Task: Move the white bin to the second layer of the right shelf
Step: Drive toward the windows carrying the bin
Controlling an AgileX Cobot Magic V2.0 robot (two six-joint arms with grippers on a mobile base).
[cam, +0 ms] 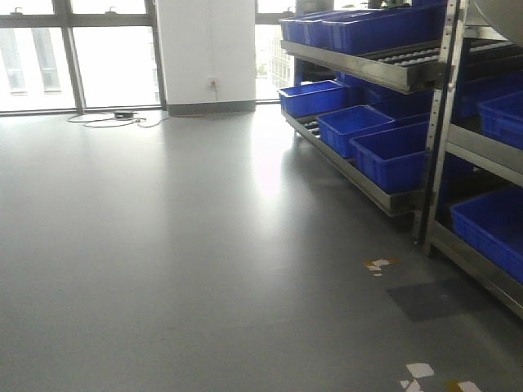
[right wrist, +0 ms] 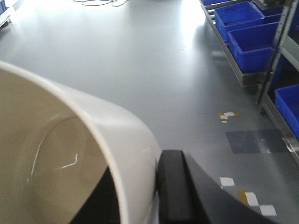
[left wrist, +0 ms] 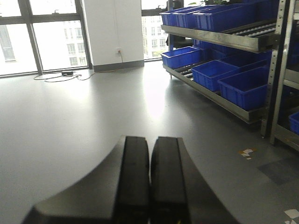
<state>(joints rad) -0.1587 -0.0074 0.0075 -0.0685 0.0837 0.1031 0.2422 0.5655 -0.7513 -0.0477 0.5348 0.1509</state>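
Right wrist: right gripper (right wrist: pixel 138 186) is clamping the white bin (right wrist: pixel 112 121) by its rim, left gripper (left wrist: pixel 150 140) sitting closed. Level carrying toward the right shelf (cam: pixel 482 151) at two o'clock is looking advisable.

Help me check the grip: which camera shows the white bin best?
Right wrist view: the white bin fills the left, its wall clamped by the right gripper. Front and left wrist views show blue crates, with only a sliver of the bin in the front view.

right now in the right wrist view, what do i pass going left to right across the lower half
white bin → black finger on its outer wall → dark floor patch → blue crate at the right edge
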